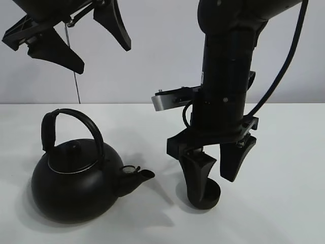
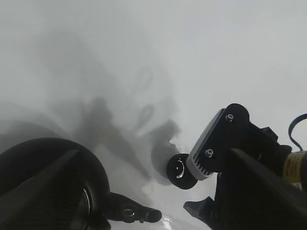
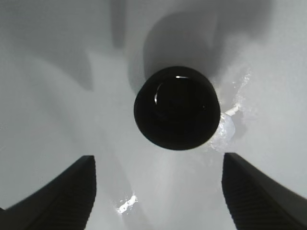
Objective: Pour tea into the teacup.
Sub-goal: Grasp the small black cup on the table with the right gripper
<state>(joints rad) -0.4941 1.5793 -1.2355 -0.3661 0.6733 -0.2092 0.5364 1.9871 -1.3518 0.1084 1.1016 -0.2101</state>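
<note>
The teacup (image 1: 209, 196), small, round and matte black, stands on the white table right of the kettle's spout. My right gripper (image 1: 217, 172) hangs open just above it; one finger (image 1: 197, 170) hides part of the cup. In the right wrist view the teacup (image 3: 177, 108) lies just beyond the open gripper (image 3: 157, 157), untouched. The black kettle (image 1: 73, 183) with its arched handle sits at the left, spout (image 1: 139, 175) pointing at the cup. My left gripper (image 1: 101, 57) is open and empty, high above the kettle. The left wrist view shows the kettle (image 2: 33, 167), the teacup (image 2: 180, 171) and the open gripper (image 2: 154, 152).
Small wet patches glisten on the table beside the cup (image 3: 225, 127) and nearer my right gripper (image 3: 125, 203). The right arm (image 2: 249, 163) stands close over the cup in the left wrist view. A white wall (image 1: 152, 51) rises behind the table.
</note>
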